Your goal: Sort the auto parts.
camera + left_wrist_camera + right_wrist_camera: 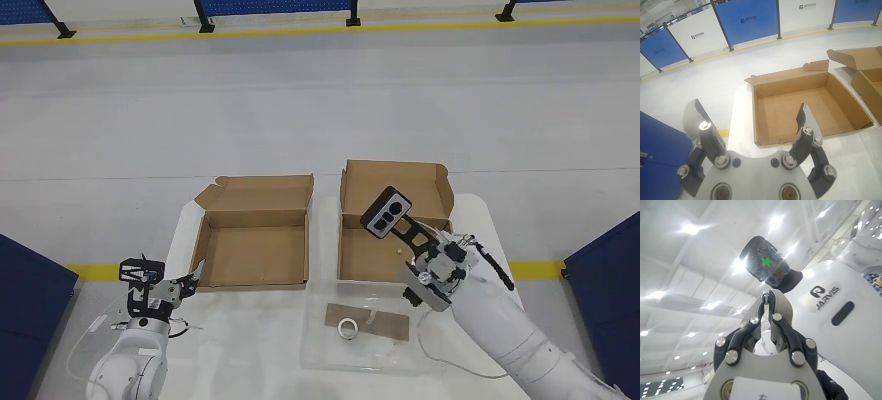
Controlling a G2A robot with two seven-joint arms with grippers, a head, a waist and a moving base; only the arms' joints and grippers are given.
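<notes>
- Top view: a white counter (pixel 325 250) is shown carrying two open brown cardboard boxes side by side but apart, the left box (pixel 255 255) and the right box (pixel 370 262).
- Right wrist view: the right gripper (pixel 767 298) is seen pointing upward, its fingers closed on a small metal screw. The screw is held raised near the right box.
- Left wrist view: the left gripper (pixel 750 105) is seen with its fingers spread wide and nothing between them, at the counter's left edge near the left box's front corner.
- Top view: a clear plastic tray (pixel 320 352) is shown at the counter's front. On it lie a brown cardboard strip (pixel 380 323) and a white ring (pixel 348 327).
</notes>
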